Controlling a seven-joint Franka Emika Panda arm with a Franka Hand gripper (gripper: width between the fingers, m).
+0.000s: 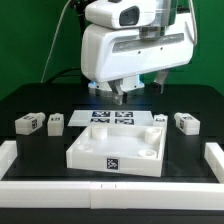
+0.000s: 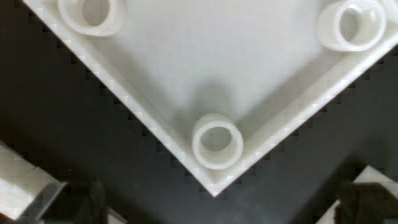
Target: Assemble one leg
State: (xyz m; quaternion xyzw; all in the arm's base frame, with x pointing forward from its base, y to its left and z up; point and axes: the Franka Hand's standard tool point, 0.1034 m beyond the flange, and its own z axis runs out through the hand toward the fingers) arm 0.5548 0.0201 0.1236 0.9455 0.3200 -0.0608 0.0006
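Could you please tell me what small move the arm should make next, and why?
Probably shift the gripper slightly toward the exterior view's left and lower it toward the tabletop's back edge. The fingers stand apart with nothing between them, and the gripper hovers over a corner of the tabletop. Every leg in view lies loose beside the tabletop, none fitted yet.

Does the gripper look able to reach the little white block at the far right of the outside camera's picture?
Probably yes. The leg lies in the open on the black table, nothing over it. The gripper hangs open above the tabletop, with free space sideways.
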